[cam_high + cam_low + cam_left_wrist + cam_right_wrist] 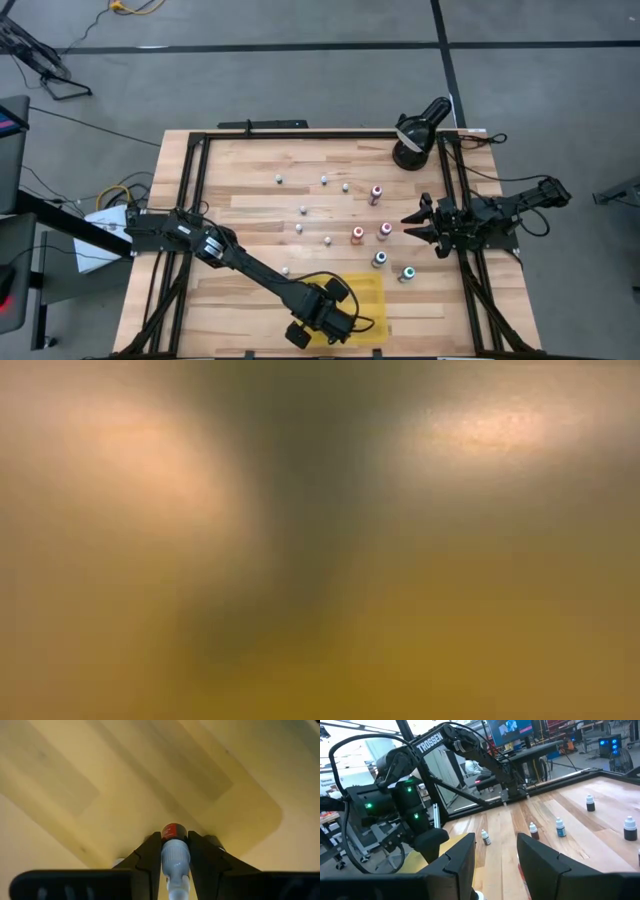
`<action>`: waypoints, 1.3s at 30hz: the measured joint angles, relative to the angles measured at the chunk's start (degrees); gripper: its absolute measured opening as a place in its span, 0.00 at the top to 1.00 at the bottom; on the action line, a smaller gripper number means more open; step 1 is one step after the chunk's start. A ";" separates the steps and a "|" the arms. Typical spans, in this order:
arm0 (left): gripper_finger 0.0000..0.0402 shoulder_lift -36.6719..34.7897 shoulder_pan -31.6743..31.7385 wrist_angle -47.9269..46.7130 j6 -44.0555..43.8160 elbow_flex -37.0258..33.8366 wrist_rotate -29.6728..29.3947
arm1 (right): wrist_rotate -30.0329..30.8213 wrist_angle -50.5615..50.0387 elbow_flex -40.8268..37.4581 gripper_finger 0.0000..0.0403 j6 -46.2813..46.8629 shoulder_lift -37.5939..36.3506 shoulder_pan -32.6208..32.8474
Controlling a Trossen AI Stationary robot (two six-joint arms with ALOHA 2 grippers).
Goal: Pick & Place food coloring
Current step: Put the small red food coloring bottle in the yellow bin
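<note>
On the left of the overhead view, the left arm reaches diagonally across the wooden counter (250, 190) toward its near edge, where the left gripper (335, 318) hangs over the flat yellow tray (372, 300). Its wrist camera shows the fingers (149, 857) closed on one food coloring bottle (174, 851), which has a whitish body and a red band at its far end and is pinched between them above the yellow surface. The rest of the food coloring stands loose on the counter: several white-capped bottles (302, 210) are scattered through the middle, from just beside the tray up toward the far side. Farther right sits a cluster with coloured caps, among them a pink-capped bottle (376, 192), a red-capped bottle (358, 234) and a teal-capped bottle (407, 273). Beyond them, near the far right corner, a black lamp-like device (415, 135) rests on the boards just inside the counter's frame. At the right edge the right gripper (417, 223) points in toward the coloured cluster, close to it but not touching any bottle. In its own wrist view the right fingers (540, 855) stand parted with nothing between them, and a few small bottles (560, 827) show on the boards ahead. The table-height view is only a blur of yellow and brown in which nothing can be made out.
</note>
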 joint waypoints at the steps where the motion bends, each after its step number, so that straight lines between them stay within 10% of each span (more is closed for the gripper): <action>1: 0.82 0.00 0.00 0.02 -0.18 0.00 -0.01 | 0.01 0.00 0.00 0.66 0.00 0.00 0.00; 39: 0.80 1.70 0.09 0.04 -4.68 0.55 3.21 | -0.01 -0.02 -0.02 0.66 0.00 0.00 0.00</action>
